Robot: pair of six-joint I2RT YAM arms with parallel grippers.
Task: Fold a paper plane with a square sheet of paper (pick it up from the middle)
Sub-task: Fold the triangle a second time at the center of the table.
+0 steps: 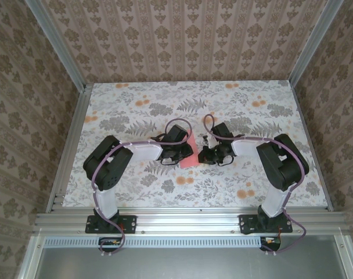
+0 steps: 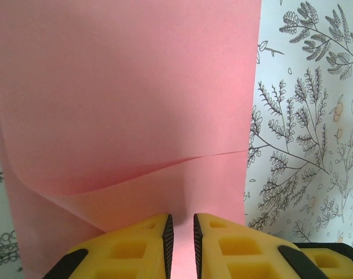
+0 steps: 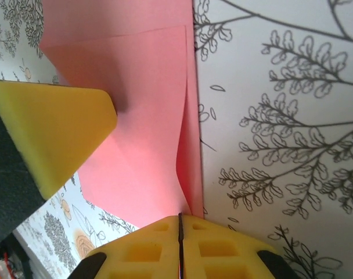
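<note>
The right gripper [image 3: 179, 247] was pressed together, its 2 yellow fingers meeting in a thin seam, and it pinched the edge of the square sheet of paper [image 3: 141, 116] where a folded layer ran down into that seam. Just beside it, 1 yellow finger [image 3: 54, 128] of the left gripper lay over the pink surface and cast a shadow on it.

In the left wrist view, the left gripper [image 2: 180, 244] had its 2 fingers a narrow slit apart with pink showing in the slit. I could not tell whether they gripped the paper [image 2: 124, 104] or only stood over it. Ahead of those fingers a curved crease crossed the sheet, and the part beyond it rose as a broad, plain flap.

From above, the left gripper [image 1: 181, 153] and the right gripper [image 1: 203, 156] faced each other closely, with the paper [image 1: 190, 157] between them. It sat midway between the left and right edges of the desk [image 1: 252, 116], a little nearer the near edge than the far one. The desk's leaf and flower print [image 2: 304, 145] showed to the right of the sheet in both wrist views [image 3: 281, 116].
</note>
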